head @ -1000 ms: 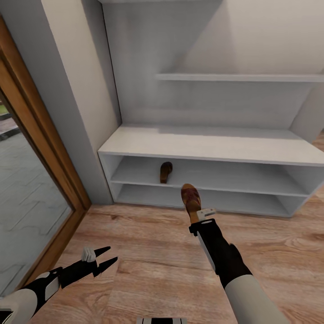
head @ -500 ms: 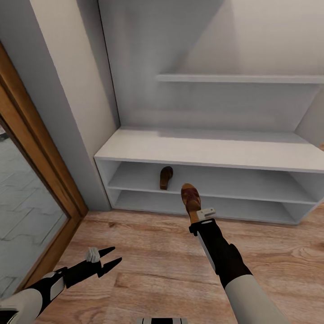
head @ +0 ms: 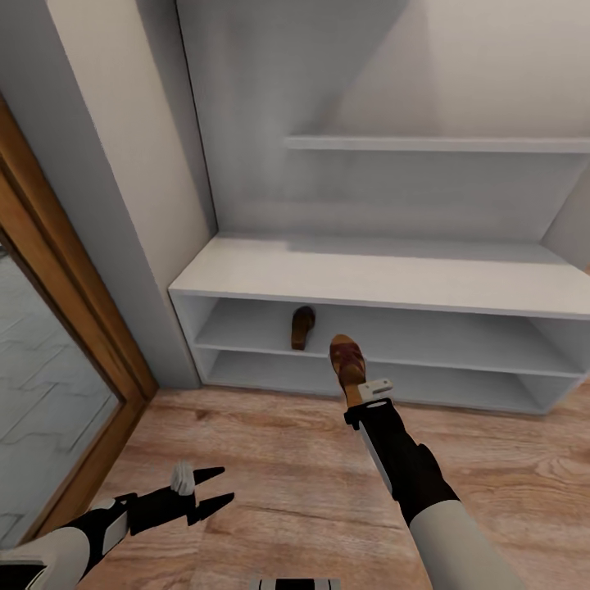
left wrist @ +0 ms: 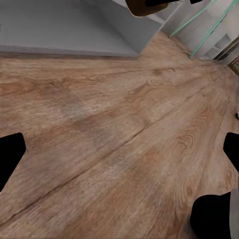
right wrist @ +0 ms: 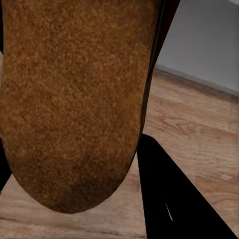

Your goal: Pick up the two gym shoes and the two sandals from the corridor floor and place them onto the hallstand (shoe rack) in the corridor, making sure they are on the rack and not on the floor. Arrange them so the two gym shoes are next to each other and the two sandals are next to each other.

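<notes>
At the lower left of the head view, the left pincer [head: 215,506] hangs over the corridor floor [head: 279,459], its two black fingers spread apart and holding nothing. Right of centre, the right pincer [head: 365,393] is clamped on the heel of a brown sandal [head: 347,363], toe pointing toward the hallstand [head: 393,279]. Beyond it, the second sandal [head: 302,327] lies on the hallstand's upper open tier, left of centre.

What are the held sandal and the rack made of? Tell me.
Held sandal: looks like brown leather, with a grainy, suede-like underside in the right wrist view. Rack: seems painted or laminated board, smooth matte white with no grain, though a render leaves that open.
</notes>
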